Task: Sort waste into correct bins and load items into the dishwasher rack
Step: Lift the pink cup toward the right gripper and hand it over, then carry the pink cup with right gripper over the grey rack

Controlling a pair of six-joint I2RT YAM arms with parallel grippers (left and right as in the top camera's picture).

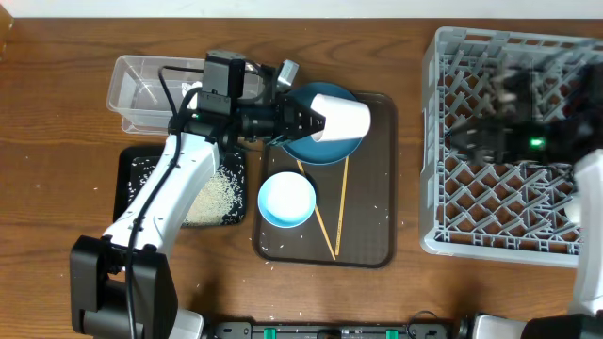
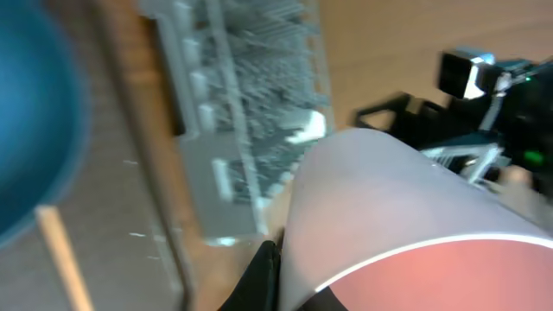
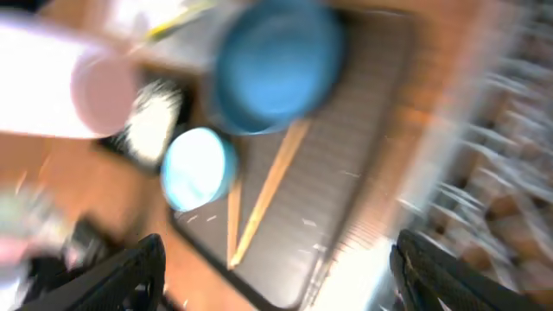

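**Cup held over plate; right gripper above rack**

The small white cup with a pinkish inside (image 1: pixel 341 118) lies on its side at upper centre of the overhead view. Its mouth faces the left gripper (image 1: pixel 309 120), which is clamped on the rim end.

The cup hangs over the round dark-blue plate (image 1: pixel 316 149) at the top of the dark-brown rectangular serving tray (image 1: pixel 372 188). Contact with the plate cannot be told.

Below it sit the light-blue bowl with white inside (image 1: pixel 286 200) and two thin wooden chopsticks (image 1: pixel 330 202), crossed in a V.

Bare wood separates the tray's right edge from the large grey lattice rack (image 1: pixel 565 240) at frame right. The right gripper (image 3: pixel 281 268) is blurred above the rack, its fingers spread wide.

At the left edge, the clear plastic tub (image 1: pixel 141 85) and the black tray of white rice (image 1: pixel 127 179) crowd the left arm.
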